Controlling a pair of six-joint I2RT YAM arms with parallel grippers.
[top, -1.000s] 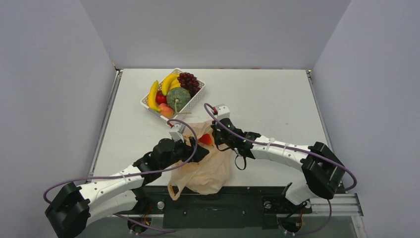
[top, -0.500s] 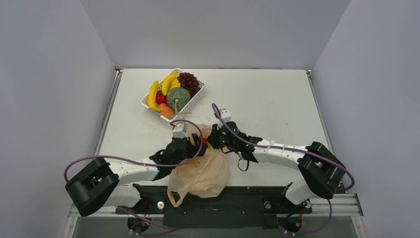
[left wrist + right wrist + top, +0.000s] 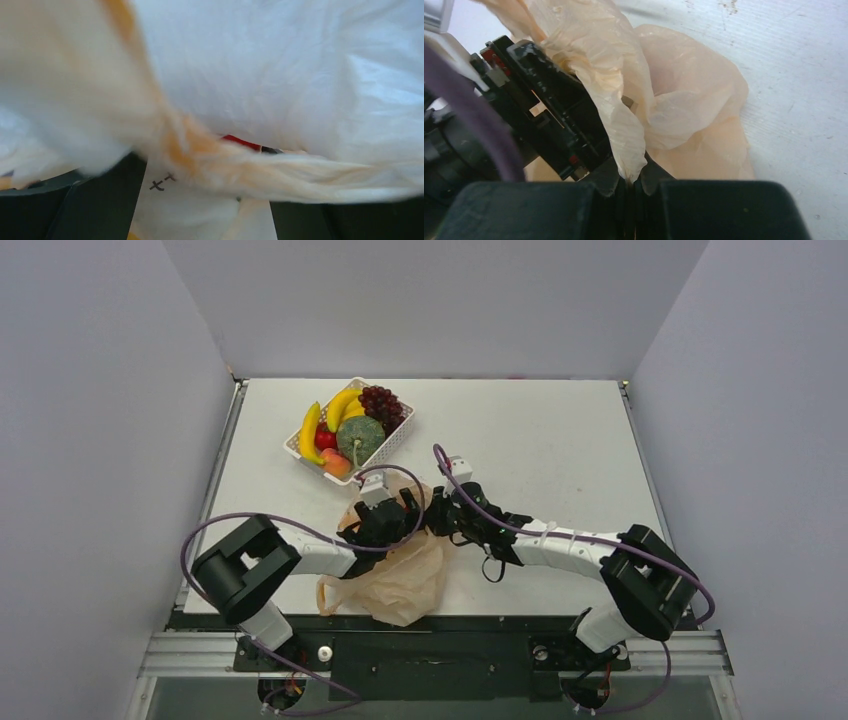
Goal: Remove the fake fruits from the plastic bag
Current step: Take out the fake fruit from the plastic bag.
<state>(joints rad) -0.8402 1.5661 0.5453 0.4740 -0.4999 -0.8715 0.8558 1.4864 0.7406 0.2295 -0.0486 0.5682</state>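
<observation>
The pale-orange plastic bag (image 3: 400,575) lies crumpled near the table's front edge. My right gripper (image 3: 630,180) is shut on a pinch of its rim (image 3: 624,135); in the top view it (image 3: 441,519) sits at the bag's far right. My left gripper (image 3: 385,522) is at the bag's mouth, open, fingers (image 3: 100,200) wide apart with only bag film (image 3: 280,75) across them. A sliver of a red fake fruit (image 3: 242,143) shows past a fold. Bananas (image 3: 311,432), grapes (image 3: 381,403), a green melon (image 3: 360,437) and a red fruit (image 3: 326,439) lie in the basket.
The white latticed basket (image 3: 398,436) stands at the back left, and an orange-pink peach (image 3: 337,464) lies at its near corner. The two wrists are close together over the bag. Grey walls close the table on three sides.
My left arm has folded in and its gripper has pushed farther into the bag's mouth. The red fruit that showed there from above is now covered. The bag has shifted left.
</observation>
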